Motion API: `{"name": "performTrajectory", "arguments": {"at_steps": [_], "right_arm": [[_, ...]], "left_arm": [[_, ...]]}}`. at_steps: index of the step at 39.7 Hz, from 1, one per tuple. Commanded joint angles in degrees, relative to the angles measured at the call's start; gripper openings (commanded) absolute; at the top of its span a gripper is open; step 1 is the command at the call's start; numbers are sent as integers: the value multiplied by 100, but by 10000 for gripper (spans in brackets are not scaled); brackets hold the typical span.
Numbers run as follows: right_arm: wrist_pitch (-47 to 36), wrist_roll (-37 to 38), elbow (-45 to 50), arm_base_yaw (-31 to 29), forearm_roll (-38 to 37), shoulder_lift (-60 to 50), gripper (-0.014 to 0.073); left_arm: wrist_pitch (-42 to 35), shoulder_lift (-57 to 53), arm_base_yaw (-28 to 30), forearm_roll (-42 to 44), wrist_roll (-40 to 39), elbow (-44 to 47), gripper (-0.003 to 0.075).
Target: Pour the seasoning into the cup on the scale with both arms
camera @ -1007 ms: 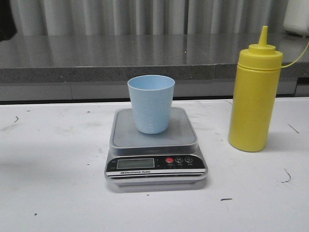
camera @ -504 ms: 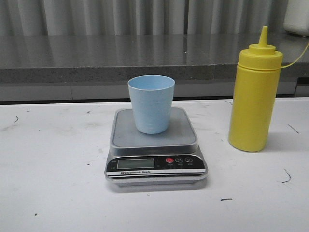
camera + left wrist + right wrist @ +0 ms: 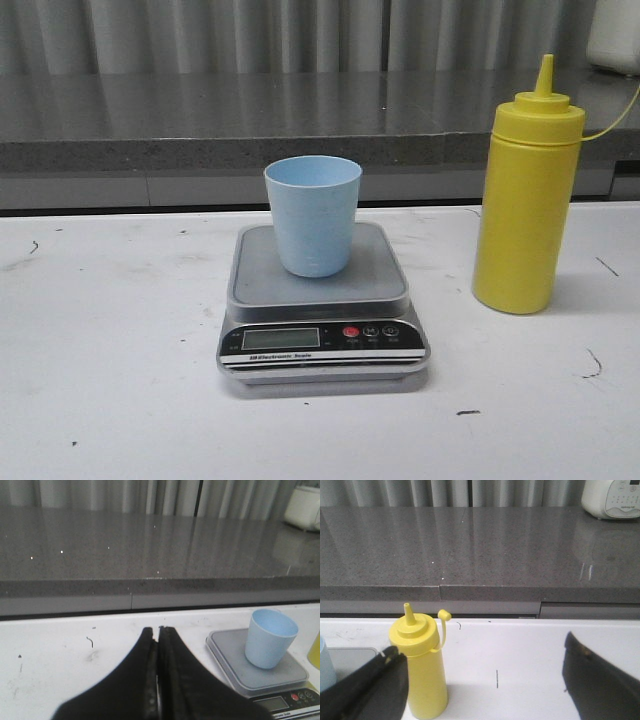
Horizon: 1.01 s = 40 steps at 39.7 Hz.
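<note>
The scale [image 3: 322,345] bears "Electronic Scale" in white lettering on its black front panel; its display shows no readable digits.

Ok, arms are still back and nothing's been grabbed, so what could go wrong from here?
The seasoning is tall, narrow and freestanding; an off-centre grasp by the open right gripper could tip it. The cup stands loose on the scale, so a nudge from the shut left gripper could slide or topple it.

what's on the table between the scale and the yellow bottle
Nothing: in the front view, only bare white table separates the scale from the seasoning bottle.
</note>
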Motion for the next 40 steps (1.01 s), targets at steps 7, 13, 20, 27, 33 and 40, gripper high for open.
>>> {"name": "performTrajectory", "arguments": {"at_steps": [7, 13, 20, 27, 33, 40], "right_arm": [[-627, -1, -209, -28, 68, 114, 640], [-616, -5, -209, -21, 68, 685, 640], [-753, -5, -209, 212, 84, 1921, 640], [-1092, -5, -209, 691, 109, 3166, 640], [-1604, -5, -197, 1251, 109, 4076, 640], [-2851, 20, 72, 1956, 368, 4912, 640]], "left_arm": [[-449, -303, 12, -40, -69, -113, -20], [-449, -303, 12, -40, -69, -110, -20], [-449, -303, 12, -40, -69, -110, -20], [-449, -303, 12, -40, -69, -110, -20], [-449, -303, 12, -40, -69, -110, -20], [-449, -303, 12, -40, -69, -110, -20]]}}
